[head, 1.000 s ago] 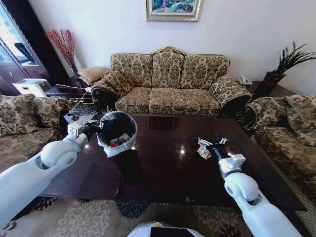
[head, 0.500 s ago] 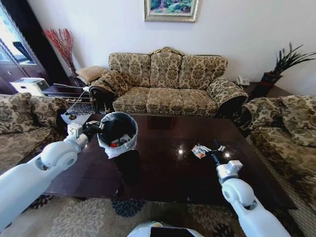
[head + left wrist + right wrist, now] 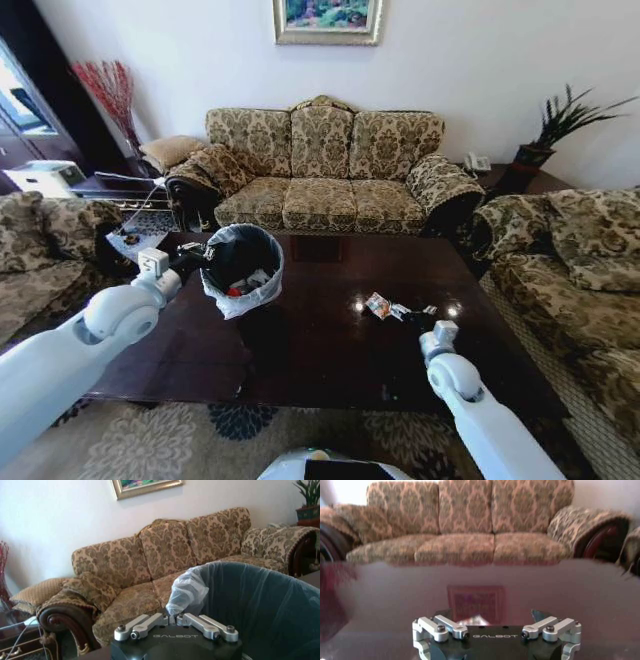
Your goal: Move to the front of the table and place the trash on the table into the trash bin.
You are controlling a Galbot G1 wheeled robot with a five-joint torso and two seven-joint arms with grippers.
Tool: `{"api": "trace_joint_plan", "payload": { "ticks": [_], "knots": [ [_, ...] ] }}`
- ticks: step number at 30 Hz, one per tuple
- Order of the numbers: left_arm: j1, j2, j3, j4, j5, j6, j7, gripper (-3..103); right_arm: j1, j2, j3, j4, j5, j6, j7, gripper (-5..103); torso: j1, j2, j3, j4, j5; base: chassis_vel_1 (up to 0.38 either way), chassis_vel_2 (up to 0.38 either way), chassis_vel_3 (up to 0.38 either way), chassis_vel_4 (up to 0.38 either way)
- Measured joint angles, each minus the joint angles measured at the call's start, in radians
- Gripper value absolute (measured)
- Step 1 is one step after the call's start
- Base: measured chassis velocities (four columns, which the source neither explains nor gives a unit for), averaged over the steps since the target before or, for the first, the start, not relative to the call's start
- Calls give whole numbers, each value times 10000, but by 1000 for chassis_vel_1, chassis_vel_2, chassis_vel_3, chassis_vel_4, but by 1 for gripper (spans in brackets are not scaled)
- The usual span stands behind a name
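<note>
My left gripper (image 3: 196, 258) is shut on the rim of the trash bin (image 3: 243, 268) and holds it tilted above the left part of the table (image 3: 320, 352). In the left wrist view the left gripper (image 3: 176, 617) pinches the bag's edge, and the dark inside of the bin (image 3: 255, 603) lies beyond it. White and red trash (image 3: 240, 288) lies inside the bin. A multicoloured wrapper (image 3: 378, 305) lies on the table's right half. My right gripper (image 3: 416, 322) is low over the table just beside it, open. A piece of wrapper (image 3: 471, 620) shows between its fingers (image 3: 443, 615).
A patterned three-seat sofa (image 3: 320, 175) stands behind the table, and matching armchairs stand at left (image 3: 40, 250) and right (image 3: 570, 260). A side table with a potted plant (image 3: 540, 140) is at the back right. A patterned rug (image 3: 180, 440) lies under the table's front edge.
The whole head view has shifted, so the camera moved. My right arm has lowered toward the table and now sits beside the wrapper. The bin stays held in my left gripper.
</note>
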Motion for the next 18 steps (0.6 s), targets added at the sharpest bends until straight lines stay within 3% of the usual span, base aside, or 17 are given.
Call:
{"api": "trace_joint_plan", "payload": {
  "ticks": [6,18],
  "knots": [
    [0,35,64,-94,-4,-43,63,3,540,241,-300,-1189,-163,98,-235,100,0,0,0,-19,15,0,0,0,0],
    [-22,145,129,-101,-81,-47,76,3,1663,806,-778,-2830,-521,269,-713,100,0,0,0,-10,4,0,0,0,0]
  ]
}}
